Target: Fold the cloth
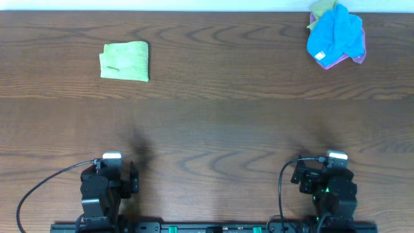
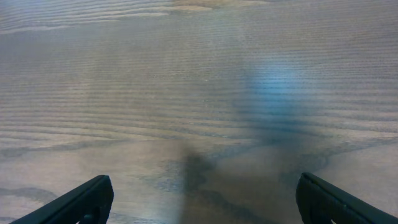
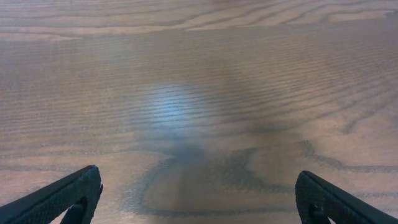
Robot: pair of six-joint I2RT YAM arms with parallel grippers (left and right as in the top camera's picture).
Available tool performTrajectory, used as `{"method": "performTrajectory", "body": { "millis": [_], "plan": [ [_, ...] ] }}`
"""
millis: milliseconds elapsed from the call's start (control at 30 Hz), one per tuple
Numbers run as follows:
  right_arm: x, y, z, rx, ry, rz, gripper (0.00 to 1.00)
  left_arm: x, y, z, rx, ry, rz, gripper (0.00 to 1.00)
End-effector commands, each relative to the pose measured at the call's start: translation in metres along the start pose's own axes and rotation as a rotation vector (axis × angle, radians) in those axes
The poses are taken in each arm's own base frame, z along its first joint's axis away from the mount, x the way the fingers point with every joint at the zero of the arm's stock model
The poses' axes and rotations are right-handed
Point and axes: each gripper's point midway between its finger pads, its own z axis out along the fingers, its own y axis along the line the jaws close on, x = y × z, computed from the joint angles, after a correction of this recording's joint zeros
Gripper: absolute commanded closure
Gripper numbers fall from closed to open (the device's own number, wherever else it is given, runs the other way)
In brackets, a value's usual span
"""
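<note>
The sky-blue cloth lies crumpled at the far right of the table, with a small white tag at its lower left. It rests on top of a purple cloth. My left gripper is at the near left edge, open and empty; its view shows only bare wood between the fingers. My right gripper is at the near right edge, open and empty; its view also shows only bare wood. Both grippers are far from the blue cloth.
A folded light green cloth lies at the far left. A yellow-green cloth pokes out behind the blue one at the table's back edge. The wooden table spans the whole view.
</note>
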Motion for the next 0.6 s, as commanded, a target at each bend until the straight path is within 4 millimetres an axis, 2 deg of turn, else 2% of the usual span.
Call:
{"method": "performTrajectory", "body": {
  "millis": [0,167,367,433,567],
  "plan": [
    [0.001,-0.004,0.000,0.022,-0.003,0.019,0.01,0.007,-0.001,0.003,0.001,0.019,0.019,0.05],
    [-0.001,-0.004,0.000,0.021,-0.012,0.010,0.01,0.007,-0.001,0.003,0.002,0.019,0.019,0.05],
    [-0.021,-0.008,-0.007,0.038,-0.020,0.218,0.01,0.007,-0.001,0.003,0.002,0.019,0.019,0.05],
    [-0.034,-0.012,-0.012,0.061,0.014,0.265,0.01,0.007,-0.001,0.003,0.002,0.019,0.020,0.05],
    [-0.082,-0.021,-0.021,0.117,0.067,0.279,0.01,0.007,-0.001,0.003,0.002,0.019,0.020,0.05]
  ]
}}
